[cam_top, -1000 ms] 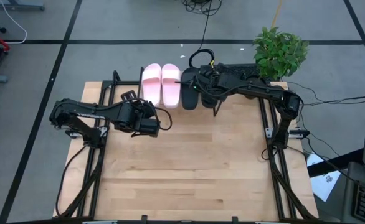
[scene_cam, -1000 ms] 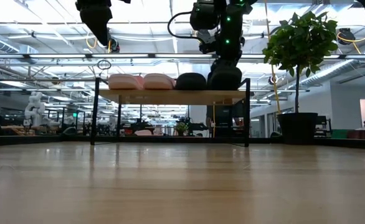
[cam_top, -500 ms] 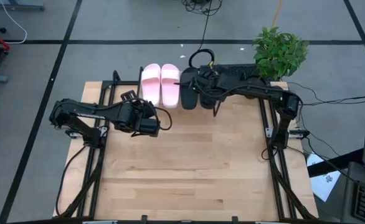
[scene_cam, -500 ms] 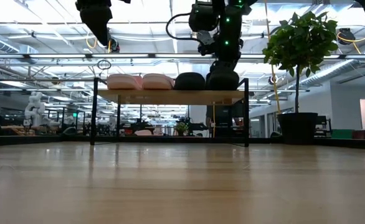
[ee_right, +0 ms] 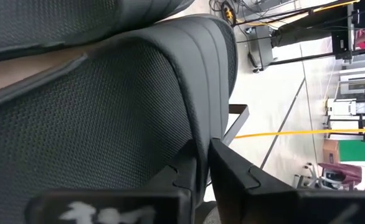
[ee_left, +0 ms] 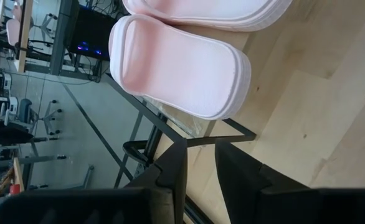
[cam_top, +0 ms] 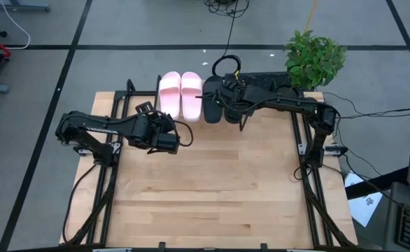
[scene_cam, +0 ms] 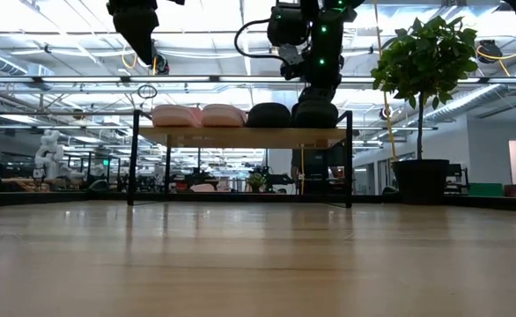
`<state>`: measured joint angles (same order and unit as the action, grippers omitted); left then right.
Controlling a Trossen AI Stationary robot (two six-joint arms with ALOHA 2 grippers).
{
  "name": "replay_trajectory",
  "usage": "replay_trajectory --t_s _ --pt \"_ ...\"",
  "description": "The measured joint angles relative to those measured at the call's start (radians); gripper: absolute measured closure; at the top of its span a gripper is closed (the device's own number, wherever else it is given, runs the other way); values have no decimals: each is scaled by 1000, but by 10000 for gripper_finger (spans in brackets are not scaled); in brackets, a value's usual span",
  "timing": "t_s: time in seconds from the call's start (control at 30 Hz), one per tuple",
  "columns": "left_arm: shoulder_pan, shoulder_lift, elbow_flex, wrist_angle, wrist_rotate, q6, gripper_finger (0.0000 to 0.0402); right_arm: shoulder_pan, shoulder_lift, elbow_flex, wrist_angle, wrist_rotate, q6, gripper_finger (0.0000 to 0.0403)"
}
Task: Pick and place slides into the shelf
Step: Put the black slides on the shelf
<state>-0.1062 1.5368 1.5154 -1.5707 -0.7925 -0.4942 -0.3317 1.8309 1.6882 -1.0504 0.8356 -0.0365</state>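
1. Sandals are lining up in a row of four on the shelf (scene_cam: 240, 136) at the far edge of the table (cam_top: 219, 189): we are seeing the two pink sandals (cam_top: 180, 94) side by side toward the left arm's side, and two black ones next to them.
2. We are holding the outer black sandal (scene_cam: 315, 114) with our right gripper (ee_right: 202, 167); in the right wrist view its two fingers are sitting close together, pinching the edge of the sandal's strap.
3. That sandal is resting on the shelf board just beside the other black sandal (scene_cam: 269, 114), as the low view is showing.
4. In the high view our right arm is reaching across from the plant (cam_top: 315, 57) side, covering most of the sandal it is holding.
5. We are keeping our left gripper (ee_left: 200, 163) above the table near the shelf's end, beside the pink pair; its fingers are standing slightly apart with nothing between them.
6. In the left wrist view one pink sandal (ee_left: 179, 65) is lying sole-down on the board just ahead of those fingers, not touching them.
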Motion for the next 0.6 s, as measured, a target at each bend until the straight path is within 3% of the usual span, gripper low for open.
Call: replay_trajectory --t_s 0.3,0.6 --pt "0 0 0 0 0 0 314 0 0 0 -1 -1 -16 369" --pt "0 0 0 0 0 0 314 -2 2 -1 6 43 -72 394"
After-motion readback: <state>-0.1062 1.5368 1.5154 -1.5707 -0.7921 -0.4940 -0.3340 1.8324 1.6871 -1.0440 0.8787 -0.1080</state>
